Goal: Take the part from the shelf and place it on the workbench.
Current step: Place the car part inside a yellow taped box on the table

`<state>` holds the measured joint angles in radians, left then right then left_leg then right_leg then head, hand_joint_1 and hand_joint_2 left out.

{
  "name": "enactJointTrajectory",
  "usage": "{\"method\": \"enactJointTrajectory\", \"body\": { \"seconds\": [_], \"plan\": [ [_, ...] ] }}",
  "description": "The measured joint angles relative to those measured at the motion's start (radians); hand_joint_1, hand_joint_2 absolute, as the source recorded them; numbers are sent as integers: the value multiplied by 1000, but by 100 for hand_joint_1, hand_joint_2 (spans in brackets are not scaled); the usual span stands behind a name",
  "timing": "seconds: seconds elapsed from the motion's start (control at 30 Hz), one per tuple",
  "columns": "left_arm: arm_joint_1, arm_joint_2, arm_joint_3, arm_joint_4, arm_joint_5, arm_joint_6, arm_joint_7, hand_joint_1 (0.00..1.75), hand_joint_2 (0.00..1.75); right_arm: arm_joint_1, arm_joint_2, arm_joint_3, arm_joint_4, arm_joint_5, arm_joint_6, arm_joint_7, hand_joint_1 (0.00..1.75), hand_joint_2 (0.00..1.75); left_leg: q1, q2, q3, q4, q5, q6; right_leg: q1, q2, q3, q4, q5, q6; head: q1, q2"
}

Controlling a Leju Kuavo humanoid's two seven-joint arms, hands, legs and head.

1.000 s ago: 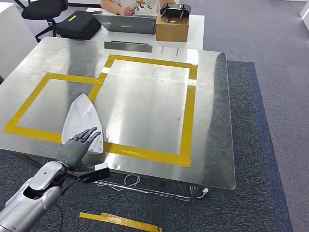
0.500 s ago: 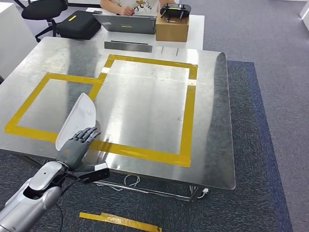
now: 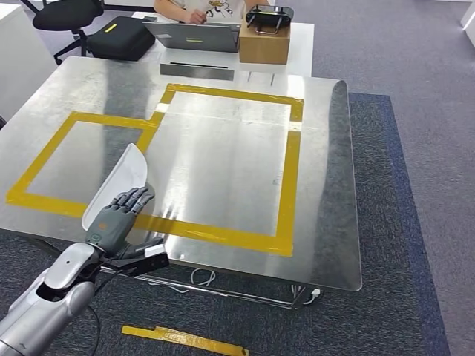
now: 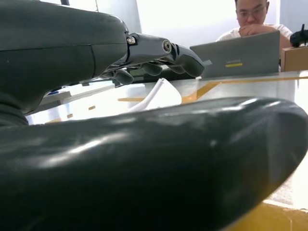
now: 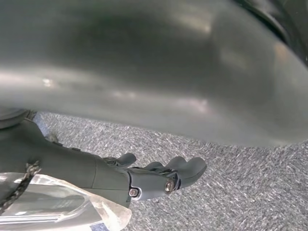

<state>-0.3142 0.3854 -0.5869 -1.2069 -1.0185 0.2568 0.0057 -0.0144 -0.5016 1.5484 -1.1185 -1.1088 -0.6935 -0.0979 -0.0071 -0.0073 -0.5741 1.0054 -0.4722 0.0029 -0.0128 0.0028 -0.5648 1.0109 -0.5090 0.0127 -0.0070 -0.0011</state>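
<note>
One white part (image 3: pixel 119 184) to worry about. In the head view it's tilted up over the worktop (image 3: pixel 224 163) near the front edge, around 7 o'clock, with the left hand (image 3: pixel 115 220) under its near end, fingers extended beside it. Looks like a thin, stiff, light, smooth shell, so probably slippery; I'd support it under the wide end.

Left wrist view: fingers (image 4: pixel 160 50) extended over the part.

Right wrist view: right hand (image 5: pixel 145 178) loosely spread, holding nothing, above carpet.
</note>
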Motion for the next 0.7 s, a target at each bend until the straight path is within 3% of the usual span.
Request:
{"method": "enactJointTrajectory", "body": {
  "seconds": [0.53, 0.7],
  "plan": [
    [-1, 15, 5, 0, 8, 16, 4, 0, 0, -2, 11, 4, 23, -2, 17, -2, 0, 0, 0, 0, 0, 0, 0, 0, 0, 0, 0, 0, 0, 0, 0, 0],
    [27, 48, 39, -26, 42, 6, 30, 0, 0, -3, 17, 5, 33, 26, 35, 16, 0, 0, 0, 0, 0, 0, 0, 0, 0, 0, 0, 0, 0, 0, 0, 0]
  ]
}}
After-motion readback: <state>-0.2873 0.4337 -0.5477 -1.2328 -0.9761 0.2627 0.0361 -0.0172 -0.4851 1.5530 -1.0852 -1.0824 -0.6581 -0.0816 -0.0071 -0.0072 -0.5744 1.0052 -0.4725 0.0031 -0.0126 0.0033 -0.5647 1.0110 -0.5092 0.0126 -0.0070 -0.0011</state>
